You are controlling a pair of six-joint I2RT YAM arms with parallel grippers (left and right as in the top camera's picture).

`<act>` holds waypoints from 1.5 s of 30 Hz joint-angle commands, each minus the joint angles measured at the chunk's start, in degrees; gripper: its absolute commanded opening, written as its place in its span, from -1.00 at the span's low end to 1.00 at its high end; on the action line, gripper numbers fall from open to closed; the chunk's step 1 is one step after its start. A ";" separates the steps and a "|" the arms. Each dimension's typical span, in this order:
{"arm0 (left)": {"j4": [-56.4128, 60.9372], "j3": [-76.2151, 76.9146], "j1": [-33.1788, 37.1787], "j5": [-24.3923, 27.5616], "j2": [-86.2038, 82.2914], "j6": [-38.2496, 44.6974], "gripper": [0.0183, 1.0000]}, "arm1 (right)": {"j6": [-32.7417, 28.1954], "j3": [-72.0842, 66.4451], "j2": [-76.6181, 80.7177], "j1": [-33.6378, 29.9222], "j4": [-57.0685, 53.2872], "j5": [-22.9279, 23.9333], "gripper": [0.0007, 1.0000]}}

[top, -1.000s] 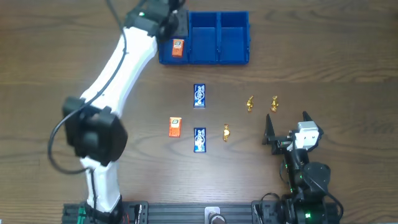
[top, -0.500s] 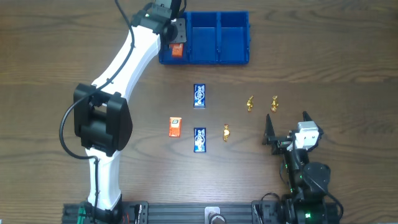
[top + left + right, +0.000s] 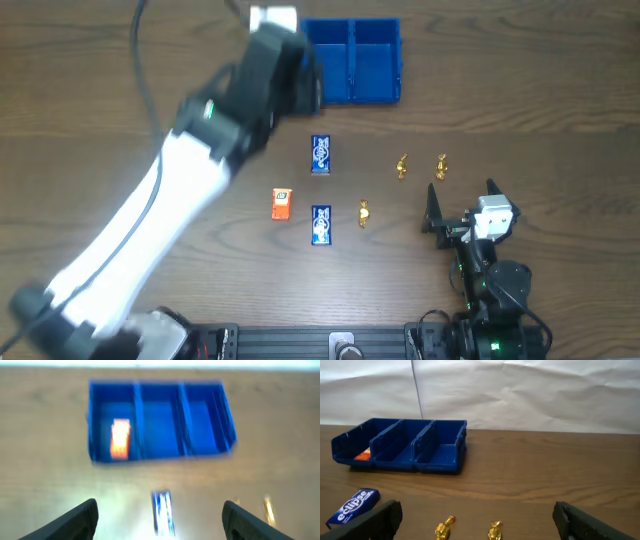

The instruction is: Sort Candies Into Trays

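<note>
An orange candy (image 3: 120, 444) lies in the end compartment of the blue tray (image 3: 160, 455), on the left arm's side. Its wrapper print is too blurred to make out. From the right wrist view the same candy shows as an orange edge behind the tray's wall.

On the wooden worktop (image 3: 520, 100), short of the tray, lie two blue packs, each with white lettering along its wrapper. The upper blue pack (image 3: 321, 154) is nearer the tray, and the lower blue pack (image 3: 321, 225) is in line below it. A second orange candy (image 3: 282, 204), with a small pale label too small to read, sits just left of the lower pack. One gold candy (image 3: 364, 212) sits just right of that pack. A second gold candy (image 3: 402, 166) and a third gold candy (image 3: 441, 166) lie side by side farther right.

The left arm stretches diagonally from its base up to the tray's left end. The left gripper (image 3: 160, 507) is lifted above the worktop near the tray's left end, its fingers spread wide and holding nothing.

The right arm is folded low by its base. The right gripper (image 3: 462, 198) points up the worktop, its fingers wide apart and empty, near the paired gold candies.
</note>
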 commanded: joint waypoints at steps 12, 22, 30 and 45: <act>8.35 -38.36 -3.15 4.72 -2.64 -13.42 0.54 | -0.81 -0.26 -0.39 0.33 -0.15 0.11 1.00; 13.94 -38.32 -3.13 5.25 5.81 -11.96 0.53 | -0.81 -0.26 -0.39 0.33 -0.15 0.11 1.00; 14.45 -38.25 -3.15 5.64 8.85 -12.00 0.38 | -0.83 -0.26 -0.39 0.33 -0.15 0.11 1.00; 15.61 -37.88 -3.56 6.05 10.56 -12.83 -0.33 | -0.83 -0.26 -0.39 0.33 -0.15 0.11 0.99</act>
